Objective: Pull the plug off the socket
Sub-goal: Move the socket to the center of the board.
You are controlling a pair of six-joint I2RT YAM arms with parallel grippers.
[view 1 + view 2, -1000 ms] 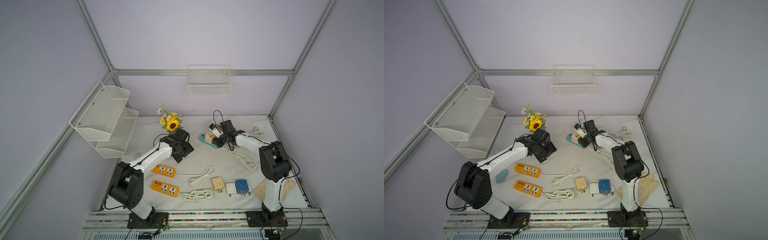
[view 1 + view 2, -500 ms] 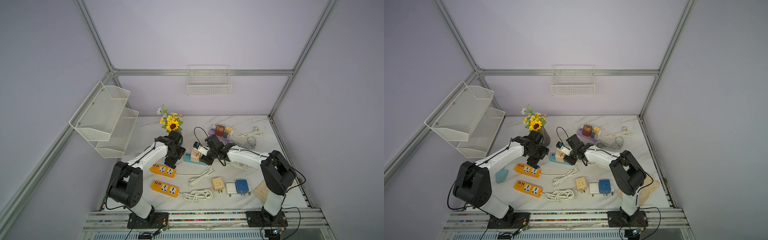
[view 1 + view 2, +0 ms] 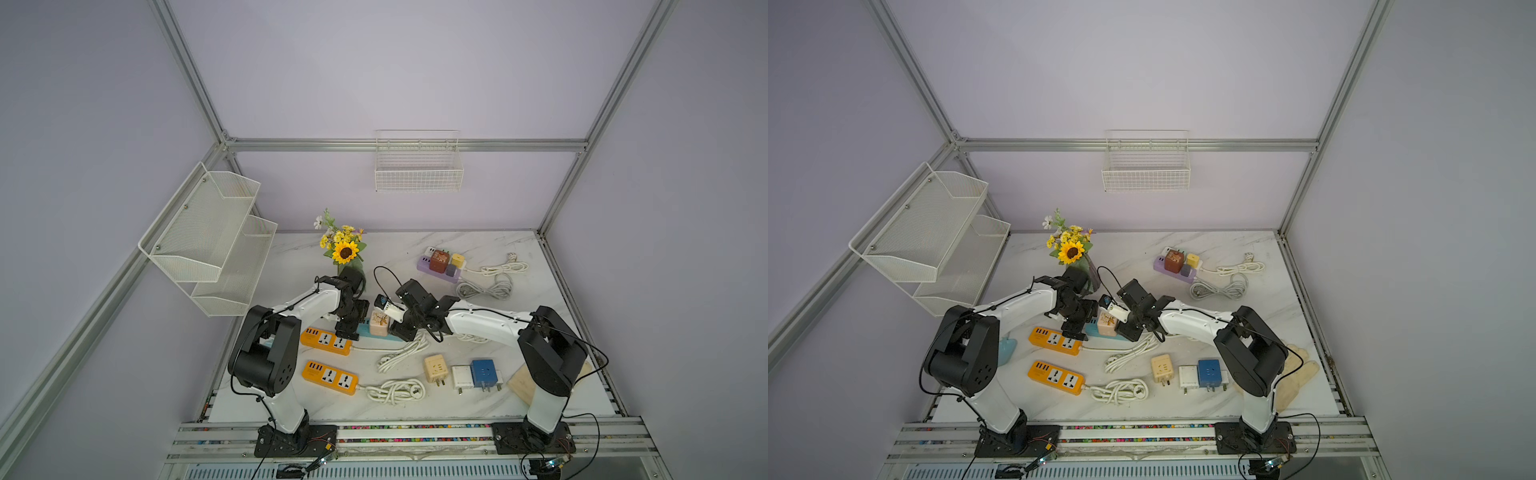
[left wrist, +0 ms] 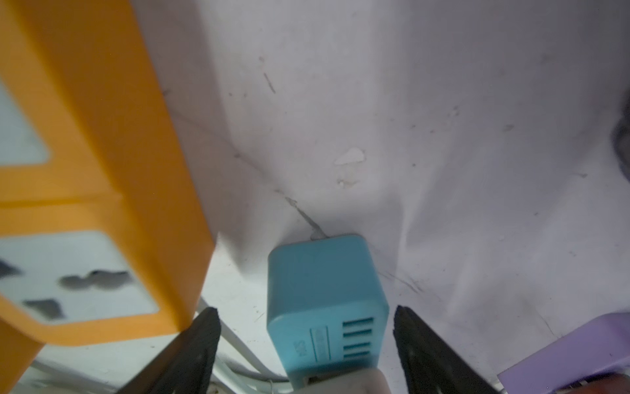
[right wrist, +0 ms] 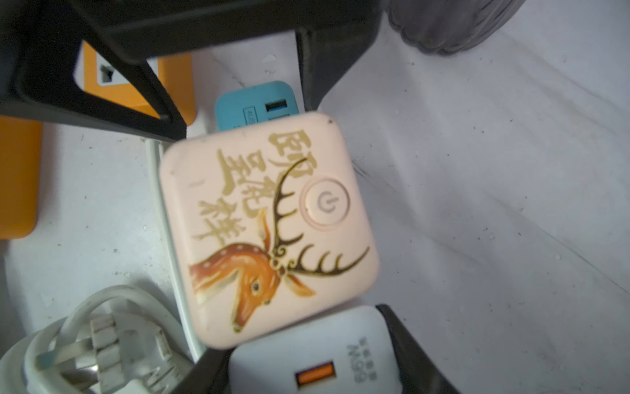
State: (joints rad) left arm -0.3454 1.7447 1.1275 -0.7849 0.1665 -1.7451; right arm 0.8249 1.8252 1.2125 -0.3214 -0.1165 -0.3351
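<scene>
The socket is a teal power strip (image 3: 364, 331) lying at mid-table; its end (image 4: 324, 300) shows close up in the left wrist view. A pink plug with a deer picture (image 5: 269, 225) and a white plug with an orange port (image 5: 313, 351) stand in it side by side. My right gripper (image 5: 300, 341) is shut on the white plug, a finger against each of its sides. My left gripper (image 4: 305, 310) is open astride the strip's end, with gaps beside both fingers. In a top view the left gripper (image 3: 347, 332) and the right gripper (image 3: 401, 330) flank the pink plug (image 3: 379, 323).
Two orange power strips (image 3: 326, 340) (image 3: 330, 377) lie just in front, with white cords (image 3: 401, 353) coiled beside them. A sunflower vase (image 3: 345, 253) stands behind the left arm. A purple strip with plugs (image 3: 438, 266) lies back right. Loose adapters (image 3: 461, 376) sit front right.
My right gripper has brought the teal strip and its plugs from the back of the table forward and leftward. My left gripper has come down over the strip's end.
</scene>
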